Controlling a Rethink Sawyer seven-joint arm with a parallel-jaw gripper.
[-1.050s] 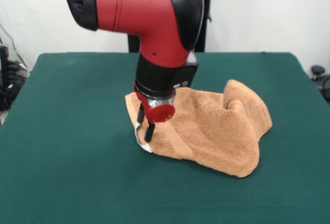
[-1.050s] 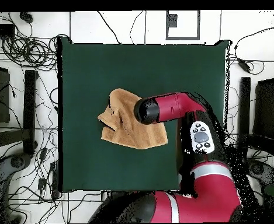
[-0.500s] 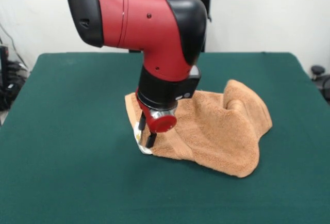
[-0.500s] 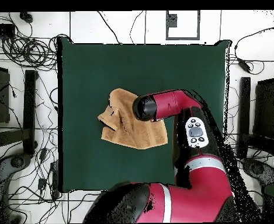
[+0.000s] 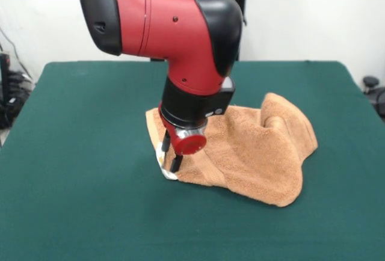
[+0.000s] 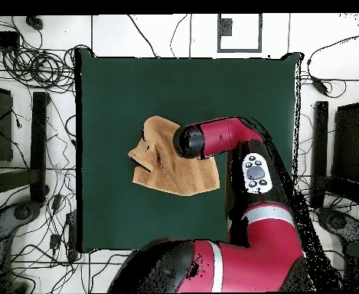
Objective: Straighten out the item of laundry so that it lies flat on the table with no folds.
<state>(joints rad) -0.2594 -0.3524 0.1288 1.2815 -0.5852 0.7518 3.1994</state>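
On the green desk (image 5: pixel 72 153), the rumpled orange-tan towel (image 5: pixel 252 153) has its white tag (image 5: pixel 169 173) corner between the open fingers (image 5: pixel 169 158); no writing on the tag is legible.

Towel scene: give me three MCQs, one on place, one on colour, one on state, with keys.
1. Where is the pincer?
A. At the towel's corner with the white tag
B. Over bare table, far from the towel
C. Above the towel's raised hump

2. What colour is the table cover?
A. Grey
B. Dark green
C. Blue

3. How does the towel lie?
A. Fully flat
B. Rolled into a tube
C. Bunched, with a raised fold at one end

Key: A, the pincer is down at the tag corner of the towel in the front view; B, the table is dark green in both views; C, a hump stands up at the end away from the pincer.
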